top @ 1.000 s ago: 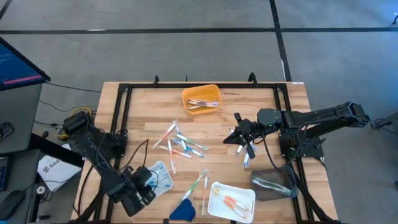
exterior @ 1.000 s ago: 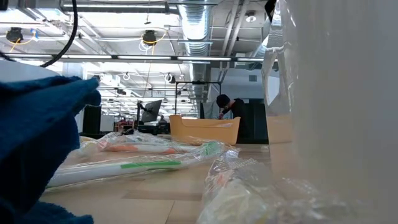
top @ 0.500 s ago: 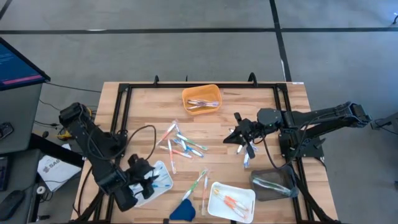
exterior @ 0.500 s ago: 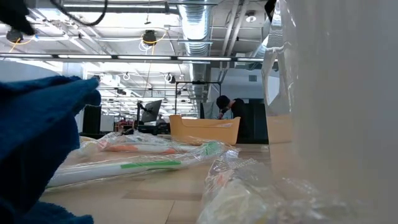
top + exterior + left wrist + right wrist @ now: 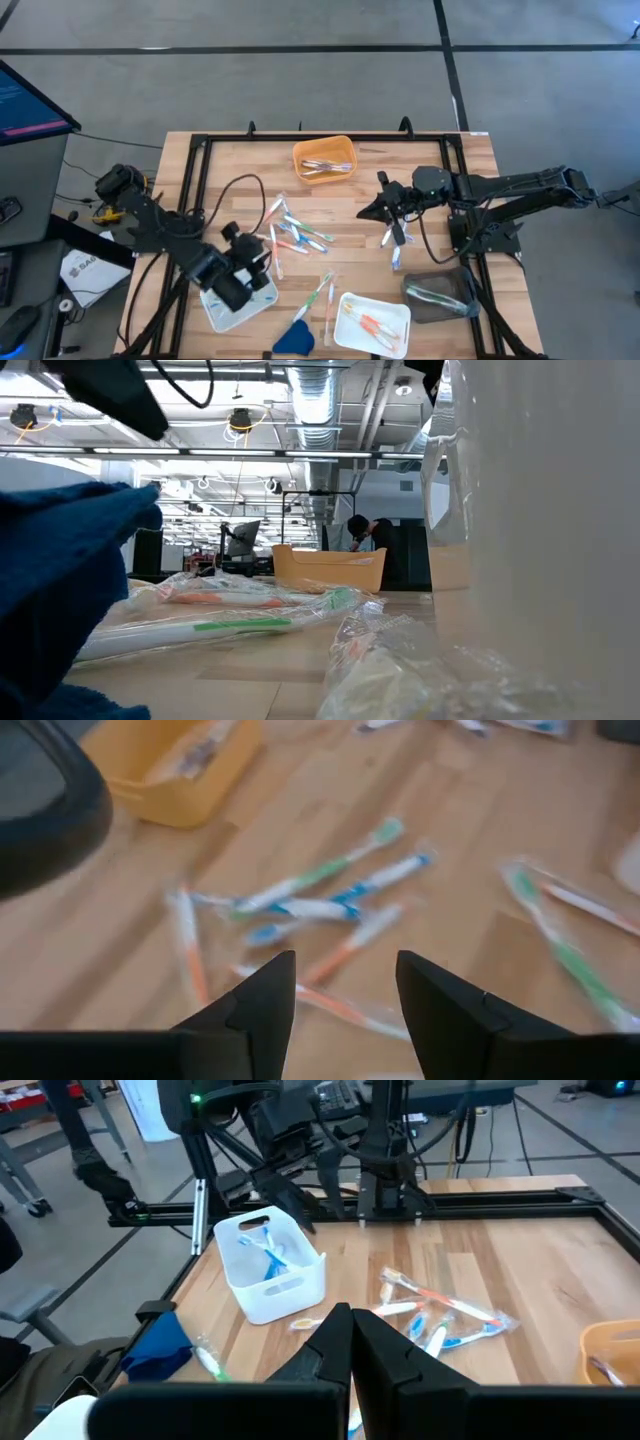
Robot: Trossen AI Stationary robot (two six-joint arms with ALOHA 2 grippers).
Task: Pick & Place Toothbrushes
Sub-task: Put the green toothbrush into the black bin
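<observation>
- Just ahead of the left claw (image 5: 250, 262), toward mid-worktop, lies the loose heap of toothbrushes (image 5: 290, 232). Left wrist view: both fingers (image 5: 262, 1010) stand apart with nothing between them, and the heap (image 5: 330, 900) sits straight in front.
- Claw position: over the near-left part of the worktop (image 5: 400, 185), above the white bin (image 5: 232, 300), which already holds blue brushes (image 5: 270, 1252).
- Long axes in the heap are mixed. Most brushes fan out crossing one another; none is clearly square to the finger gap. Judgement: a wrist turn will likely be needed to close across a handle rather than along it.
- A green brush (image 5: 318, 292) and a few others lie apart, nearer the front edge beside the blue cloth (image 5: 293, 338).
- Right claw (image 5: 378, 207) hangs right of centre, fingers together and empty, with a few brushes (image 5: 395, 240) just beside it.
- Judgement: the left arm is nearer the central heap.
- Farthest: orange bin (image 5: 323, 158) at the back edge, with brushes inside.
</observation>
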